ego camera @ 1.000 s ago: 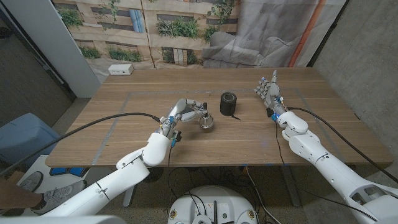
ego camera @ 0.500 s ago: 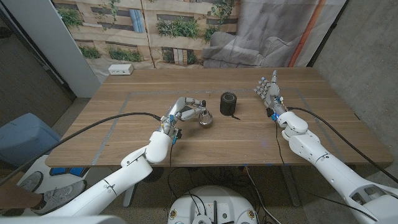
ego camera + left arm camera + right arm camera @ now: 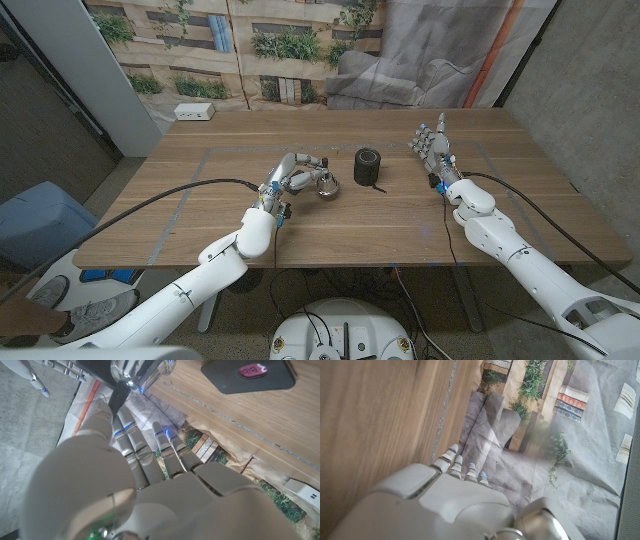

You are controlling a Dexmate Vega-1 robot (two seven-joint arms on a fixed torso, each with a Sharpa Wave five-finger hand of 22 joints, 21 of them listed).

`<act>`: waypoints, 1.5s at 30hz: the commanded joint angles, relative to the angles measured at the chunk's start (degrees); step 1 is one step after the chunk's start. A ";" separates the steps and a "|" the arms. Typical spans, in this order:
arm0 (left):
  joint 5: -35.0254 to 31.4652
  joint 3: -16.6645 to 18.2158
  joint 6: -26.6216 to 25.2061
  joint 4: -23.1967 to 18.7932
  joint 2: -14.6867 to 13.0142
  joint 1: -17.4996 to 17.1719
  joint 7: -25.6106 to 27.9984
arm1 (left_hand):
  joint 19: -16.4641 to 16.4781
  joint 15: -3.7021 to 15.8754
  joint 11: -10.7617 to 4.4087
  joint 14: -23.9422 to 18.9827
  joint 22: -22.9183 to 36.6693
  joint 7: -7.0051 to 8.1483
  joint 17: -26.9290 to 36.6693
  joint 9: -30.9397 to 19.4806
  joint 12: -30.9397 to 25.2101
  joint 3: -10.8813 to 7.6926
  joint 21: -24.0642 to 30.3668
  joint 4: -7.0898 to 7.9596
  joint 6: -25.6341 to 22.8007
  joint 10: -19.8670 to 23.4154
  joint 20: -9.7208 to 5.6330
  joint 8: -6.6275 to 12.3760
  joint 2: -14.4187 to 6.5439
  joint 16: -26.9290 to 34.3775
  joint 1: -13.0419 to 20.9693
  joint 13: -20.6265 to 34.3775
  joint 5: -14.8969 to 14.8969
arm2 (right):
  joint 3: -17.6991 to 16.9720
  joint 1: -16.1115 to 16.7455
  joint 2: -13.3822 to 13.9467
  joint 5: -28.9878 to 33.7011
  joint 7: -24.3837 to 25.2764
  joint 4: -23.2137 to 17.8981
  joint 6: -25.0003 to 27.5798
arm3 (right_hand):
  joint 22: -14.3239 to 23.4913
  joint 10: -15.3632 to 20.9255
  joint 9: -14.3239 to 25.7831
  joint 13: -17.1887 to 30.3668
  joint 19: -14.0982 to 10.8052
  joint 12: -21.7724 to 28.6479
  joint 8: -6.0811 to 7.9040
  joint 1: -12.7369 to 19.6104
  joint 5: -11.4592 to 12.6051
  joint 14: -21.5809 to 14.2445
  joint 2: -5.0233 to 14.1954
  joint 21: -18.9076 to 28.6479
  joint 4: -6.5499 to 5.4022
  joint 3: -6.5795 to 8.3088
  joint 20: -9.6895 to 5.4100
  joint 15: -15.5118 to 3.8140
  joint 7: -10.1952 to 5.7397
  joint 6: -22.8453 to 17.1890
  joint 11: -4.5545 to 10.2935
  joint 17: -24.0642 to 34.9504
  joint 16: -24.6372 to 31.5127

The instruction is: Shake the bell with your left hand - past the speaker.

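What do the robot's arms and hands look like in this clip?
Both arms have smooth white rounded shells with grey joints. A black cable runs along each forearm to the wrist. The left hand and right hand are light grey with segmented, metallic-looking fingers bearing small blue marks near the tips. In the left wrist view a green light glows at the wrist.
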State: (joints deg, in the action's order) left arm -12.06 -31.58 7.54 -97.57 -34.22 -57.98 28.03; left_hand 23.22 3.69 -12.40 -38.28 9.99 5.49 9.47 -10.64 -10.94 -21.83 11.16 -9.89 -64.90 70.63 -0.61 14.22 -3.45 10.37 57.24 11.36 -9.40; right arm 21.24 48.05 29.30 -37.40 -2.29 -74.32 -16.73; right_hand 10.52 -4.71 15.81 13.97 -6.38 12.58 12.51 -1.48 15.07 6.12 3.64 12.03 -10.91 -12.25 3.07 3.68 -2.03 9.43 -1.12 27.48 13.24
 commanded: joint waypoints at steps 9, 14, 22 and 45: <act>0.89 -0.67 -1.21 3.50 1.96 1.74 0.04 | 0.03 7.53 -0.24 -0.04 0.08 -0.53 0.15 -1.73 -0.11 0.04 0.27 0.28 -1.04 0.14 -0.40 0.24 -0.31 0.03 0.20 0.05 -0.47 | 0.00 -0.02 -0.01 0.00 -0.06 0.10 -0.02 | 0.17 -0.19 0.17 0.31 -0.32 0.27 0.31 0.17 0.17 0.21 5.55 0.29 0.07 -0.34 0.02 0.18 0.00 0.50 -0.22 0.22 0.21; 1.07 -1.01 -2.20 3.37 1.87 1.85 -0.28 | -0.07 7.45 -0.24 0.04 0.08 -0.51 0.12 -1.73 -0.05 0.05 0.23 0.30 -0.83 -0.04 -0.37 0.16 -0.29 -0.02 0.16 0.05 -0.48 | -0.01 0.01 0.01 0.00 -0.04 0.03 0.01 | 0.17 -0.21 0.17 0.31 -0.35 0.26 0.32 0.18 0.18 0.24 5.55 0.30 0.07 -0.35 0.03 0.09 0.06 0.45 -0.21 0.22 0.20; 1.56 -1.33 -3.96 2.75 1.85 1.44 -0.21 | -0.16 7.39 -0.24 0.16 0.08 -0.60 0.10 -1.73 0.00 0.09 0.20 0.28 -0.66 -0.24 -0.36 0.09 -0.24 -0.06 0.17 0.05 -0.50 | -0.03 0.00 -0.04 0.08 0.19 0.04 0.01 | 0.17 -0.19 0.17 0.31 -0.33 0.27 0.32 0.17 0.17 0.20 5.55 0.29 0.07 -0.35 0.04 0.11 0.08 0.46 -0.23 0.22 0.22; 2.00 -1.11 -5.84 1.88 1.49 0.82 1.59 | -0.55 5.85 0.06 0.64 0.13 -1.36 -0.07 -1.63 0.83 -0.14 0.20 0.54 3.62 -6.19 0.79 -1.60 -0.10 -0.36 -1.39 0.26 -0.78 | 0.04 0.00 -0.06 0.05 0.01 0.05 -0.02 | 0.18 -0.24 0.17 0.31 -0.35 0.25 0.33 0.17 0.17 0.21 5.56 0.30 0.07 -0.35 0.02 0.13 0.06 0.45 -0.22 0.22 0.21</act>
State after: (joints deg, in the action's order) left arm -10.31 -32.86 2.80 -95.41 -32.33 -56.94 28.68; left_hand 22.48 3.48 -12.00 -38.07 9.99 4.01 9.33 -12.31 -10.29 -21.79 11.16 -9.48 -61.70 65.98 -0.29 12.96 -3.75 10.14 56.13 11.35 -9.99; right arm 21.22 48.02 29.29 -37.40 -2.34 -74.23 -16.73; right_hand 10.51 -4.71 15.81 13.97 -6.38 12.58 12.51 -1.48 15.07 6.13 3.64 12.03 -10.91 -12.25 3.07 3.68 -2.03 9.43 -1.12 27.48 13.24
